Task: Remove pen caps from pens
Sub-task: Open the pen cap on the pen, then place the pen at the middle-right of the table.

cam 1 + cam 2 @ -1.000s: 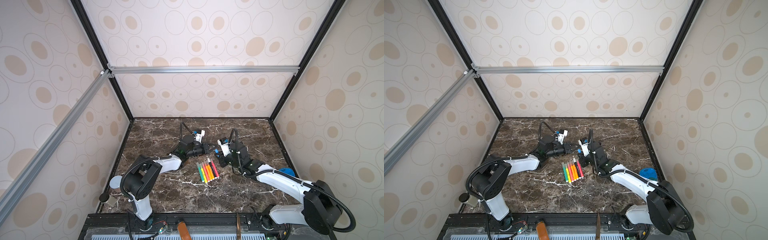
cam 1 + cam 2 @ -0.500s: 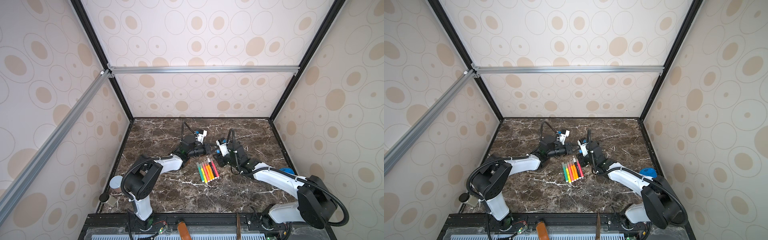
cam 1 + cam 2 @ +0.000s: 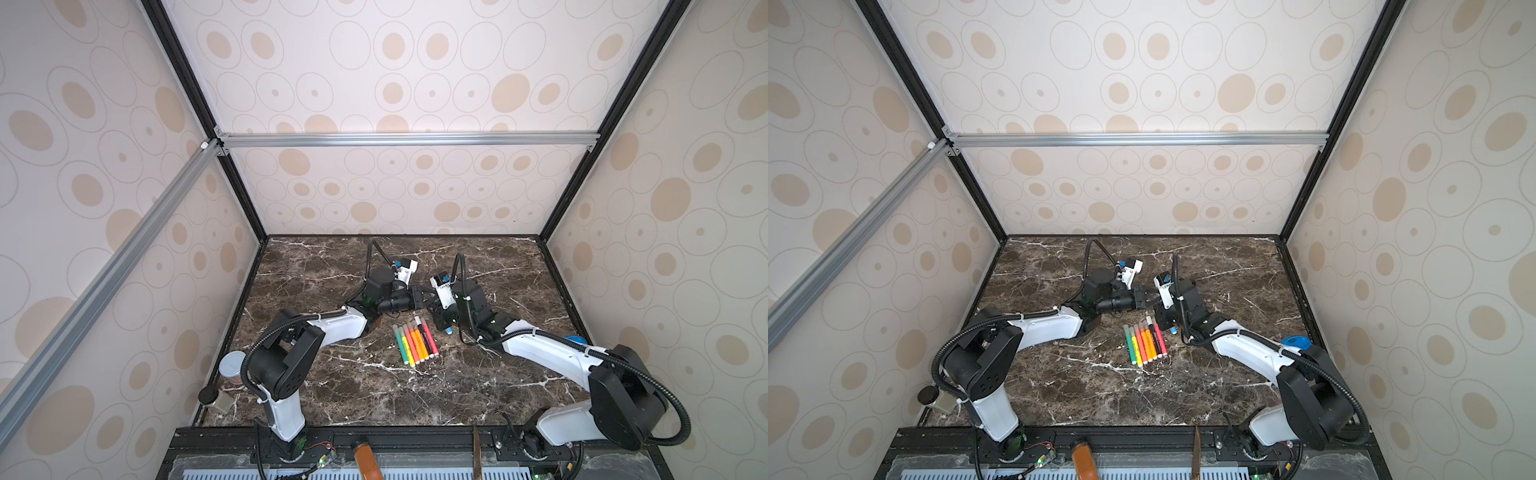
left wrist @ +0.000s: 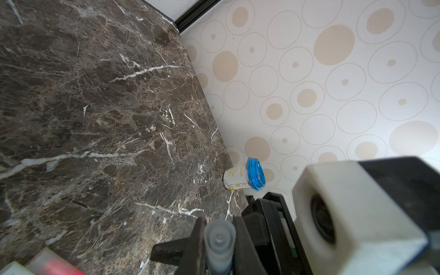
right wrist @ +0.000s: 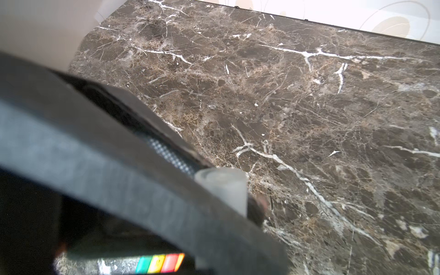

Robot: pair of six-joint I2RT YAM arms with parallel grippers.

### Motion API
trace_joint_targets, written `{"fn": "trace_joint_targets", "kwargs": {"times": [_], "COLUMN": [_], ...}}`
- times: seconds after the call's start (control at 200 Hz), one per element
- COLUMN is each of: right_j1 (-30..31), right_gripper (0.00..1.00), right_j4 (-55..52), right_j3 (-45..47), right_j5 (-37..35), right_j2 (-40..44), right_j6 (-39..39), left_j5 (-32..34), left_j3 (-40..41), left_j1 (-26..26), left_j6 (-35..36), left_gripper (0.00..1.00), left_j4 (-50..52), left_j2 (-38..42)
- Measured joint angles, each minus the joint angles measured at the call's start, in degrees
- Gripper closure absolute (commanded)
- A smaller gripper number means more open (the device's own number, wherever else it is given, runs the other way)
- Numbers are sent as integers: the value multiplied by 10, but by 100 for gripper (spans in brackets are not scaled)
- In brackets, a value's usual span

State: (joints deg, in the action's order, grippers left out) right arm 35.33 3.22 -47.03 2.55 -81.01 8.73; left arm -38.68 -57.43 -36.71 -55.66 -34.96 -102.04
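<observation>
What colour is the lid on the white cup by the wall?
Blue; the lid shows best in the left wrist view.

**Pens: seven in a row, one clamped**

Seven pens (image 3: 415, 345) lie side by side on the mid-bench (image 3: 332, 374): green, yellow, red, two orange, black, pink. Pale pen caps (image 3: 417, 320) sit on their far ends. Another translucent grey cap (image 4: 219, 238) is clamped in the left tool (image 3: 423, 298).

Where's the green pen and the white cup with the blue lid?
Green marker pen (image 3: 400, 345): in a top view, its body's middle.
White blue-lidded cup (image 4: 238, 177): left wrist view, its white side.
</observation>
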Motion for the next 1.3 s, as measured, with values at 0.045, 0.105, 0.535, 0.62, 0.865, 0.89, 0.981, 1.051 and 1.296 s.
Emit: {"fn": "trace_joint_targets", "kwargs": {"times": [0.045, 0.105, 0.535, 0.62, 0.865, 0.89, 0.981, 1.051, 1.296], "right_j1": [0, -1, -10, -14, -19, -19, -20, -15, 4], "right_gripper": [100, 100, 100, 100, 100, 100, 100, 100, 100], "right_j4": [-1, -2, 35, 50, 65, 65, 67, 28, -48], "right_j3": [0, 2, 71, 83, 113, 114, 114, 128, 154], "right_j5": [0, 0, -9, -17, -28, -28, -28, -7, 46], "right_j2": [0, 0, 78, 91, 124, 125, 126, 135, 142], "right_j6": [0, 0, 7, 13, 26, 27, 28, 25, 21], "left_j5": [3, 8, -49, -67, -119, -123, -138, -71, 82], "left_j3": [-4, -11, -101, -138, -212, -218, -243, -280, -387], "left_j1": [0, 0, -2, 0, 4, 5, 12, 44, 211], "left_j6": [8, 21, 86, 98, 118, 120, 125, 135, 153], "left_gripper": [100, 100, 100, 100, 100, 100, 100, 100, 100], "left_j4": [9, 28, 151, 186, 267, 273, 298, 289, 272], "left_j2": [0, 1, -13, -29, -64, -67, -78, -90, -138]}}
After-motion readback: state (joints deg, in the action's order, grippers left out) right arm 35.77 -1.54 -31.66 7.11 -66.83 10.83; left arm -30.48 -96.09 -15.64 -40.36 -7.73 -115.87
